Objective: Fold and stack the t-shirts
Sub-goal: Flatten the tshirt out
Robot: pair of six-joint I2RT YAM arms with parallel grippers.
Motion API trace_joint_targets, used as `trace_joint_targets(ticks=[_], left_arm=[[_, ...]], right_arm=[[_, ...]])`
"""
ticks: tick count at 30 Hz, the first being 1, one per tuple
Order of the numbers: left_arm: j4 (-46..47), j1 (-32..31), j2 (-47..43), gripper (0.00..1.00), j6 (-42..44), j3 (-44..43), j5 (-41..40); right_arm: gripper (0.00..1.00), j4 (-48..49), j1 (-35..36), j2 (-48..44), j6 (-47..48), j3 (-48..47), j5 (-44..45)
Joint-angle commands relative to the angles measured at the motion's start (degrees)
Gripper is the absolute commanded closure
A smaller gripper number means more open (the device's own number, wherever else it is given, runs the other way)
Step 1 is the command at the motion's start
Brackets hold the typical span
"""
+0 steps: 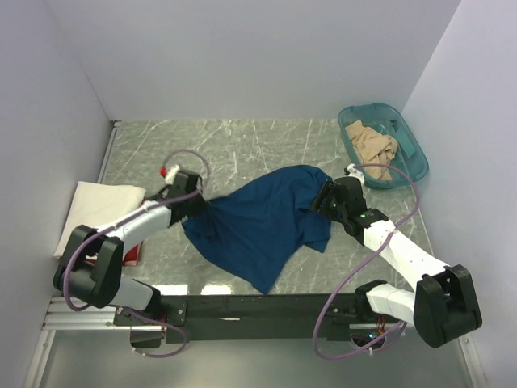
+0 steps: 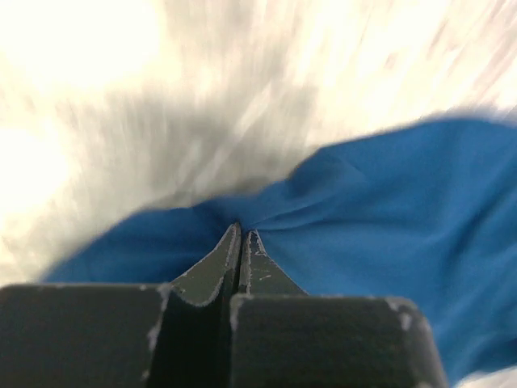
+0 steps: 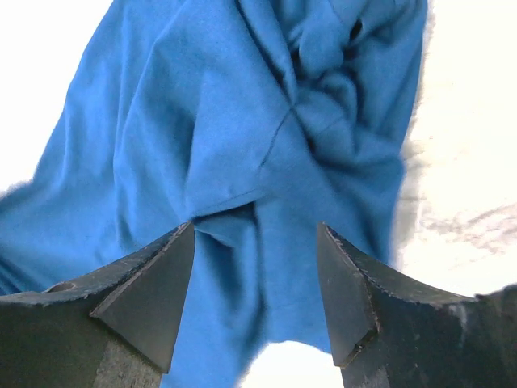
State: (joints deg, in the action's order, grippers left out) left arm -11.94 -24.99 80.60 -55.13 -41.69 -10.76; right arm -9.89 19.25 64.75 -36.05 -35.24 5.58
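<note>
The navy blue t-shirt lies crumpled in the middle of the table. My left gripper is shut on its left edge; in the left wrist view the closed fingertips pinch the blue cloth. My right gripper is open over the shirt's right edge; the right wrist view shows blue cloth between and beyond the spread jaws. The cream-white t-shirt lies folded at the left edge. The tan-beige t-shirt sits bunched in the teal tub.
The teal plastic tub stands at the far right by the wall. A red object peeks out under the left arm. White walls close in the table on three sides. Purple cables loop off both arms.
</note>
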Motion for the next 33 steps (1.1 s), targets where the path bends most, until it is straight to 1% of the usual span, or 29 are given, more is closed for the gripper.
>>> trace_joint_targets(ticks=[1,2,3,5,6,8,9,11,12,13,16,20,22,25,26,27,33], left_arm=[[3.15,5.47,-0.19,0.99,1.34,-7.86,4.61],[2.89,7.4,1.13,0.99,2.04,-9.79,4.87],[2.28,8.2,4.62,0.99,2.4,-14.42,5.14],[1.22,9.95,8.24,0.99,4.32,-18.93,7.24],[0.96,10.23,11.65,0.98,4.77,-23.13,7.51],[-0.62,10.84,14.49,0.97,5.82,-27.02,9.0],[-0.8,10.93,16.07,0.94,5.91,-29.39,9.44],[-0.28,11.02,16.35,0.79,6.35,-30.11,10.23],[-0.1,10.93,15.56,0.68,6.7,-29.42,10.15],[-0.18,11.02,14.95,0.54,6.62,-28.8,9.71],[-0.27,10.93,11.43,0.45,6.88,-25.03,8.31],[0.17,10.58,4.76,0.44,6.62,-18.26,7.78],[0.08,9.88,0.54,0.47,6.18,-13.69,7.6],[-0.97,7.25,-4.73,0.49,5.04,-8.07,5.5],[-1.15,6.46,-6.05,0.52,4.69,-6.66,5.14],[-1.5,4.8,-8.59,0.53,3.9,-4.04,4.53],[-5.89,-2.77,-16.24,0.59,-1.98,4.23,-1.53]], right_arm=[[0.32,3.03,-0.26,-1.03,-1.04,0.26,-2.06],[0.33,3.21,-0.26,-1.12,-1.3,0.52,-3.37],[0.33,3.47,-0.26,-1.38,-1.47,1.14,-4.0],[0.33,4.35,-0.17,-1.64,-1.91,1.93,-5.4],[0.33,4.61,-0.17,-2.08,-2.09,2.72,-5.84],[0.33,5.32,-0.17,-2.61,-2.27,3.51,-7.25],[0.33,5.32,-0.17,-3.13,-2.27,4.04,-7.6],[0.34,5.06,-0.08,-3.66,-2.09,4.39,-7.61],[0.34,4.88,-0.08,-4.36,-1.92,4.92,-7.34],[0.33,4.88,-0.08,-4.72,-1.83,5.18,-7.08],[0.34,5.93,-0.17,-5.51,-1.74,6.41,-6.99],[0.35,8.22,-0.09,-3.5,-2.18,7.12,-9.44],[0.37,9.27,0.18,-2.09,-2.35,7.21,-9.89],[0.4,9.71,0.53,-1.12,-2.44,6.94,-9.98],[0.4,9.71,0.88,-1.03,-2.36,6.94,-9.98],[0.41,9.8,1.32,-0.94,-2.44,6.77,-9.72],[0.42,9.71,2.37,-0.94,-2.62,6.07,-9.28]])
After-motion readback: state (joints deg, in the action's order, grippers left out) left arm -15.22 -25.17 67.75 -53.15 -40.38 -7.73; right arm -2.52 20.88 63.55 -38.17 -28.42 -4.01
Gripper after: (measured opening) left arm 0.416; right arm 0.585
